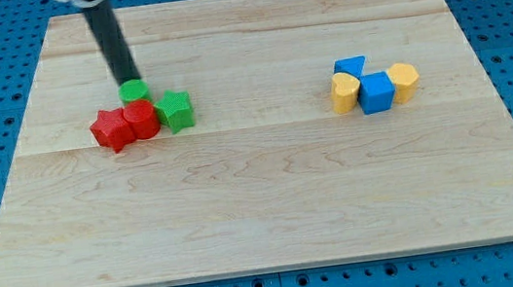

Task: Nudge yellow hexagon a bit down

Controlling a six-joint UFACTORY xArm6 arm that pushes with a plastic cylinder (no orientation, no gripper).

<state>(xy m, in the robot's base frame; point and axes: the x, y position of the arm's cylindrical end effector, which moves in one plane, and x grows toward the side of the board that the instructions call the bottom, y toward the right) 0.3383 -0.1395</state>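
Two yellow blocks sit in a cluster at the view's right. The one at the cluster's right end [405, 79] looks like the yellow hexagon. The one at its left end [344, 91] looks like a yellow heart. A blue cube [376, 93] sits between them, touching both, and a blue triangle [350, 66] lies just above. My tip [128, 80] is far off at the view's left. It is moving just behind a green cylinder [133, 90], with the rod leaning up to the view's top left.
Below the green cylinder, a red cylinder [142, 119], a red star [111, 130] and a green star [175, 109] are packed together. The wooden board [265, 211] lies on a blue pegboard.
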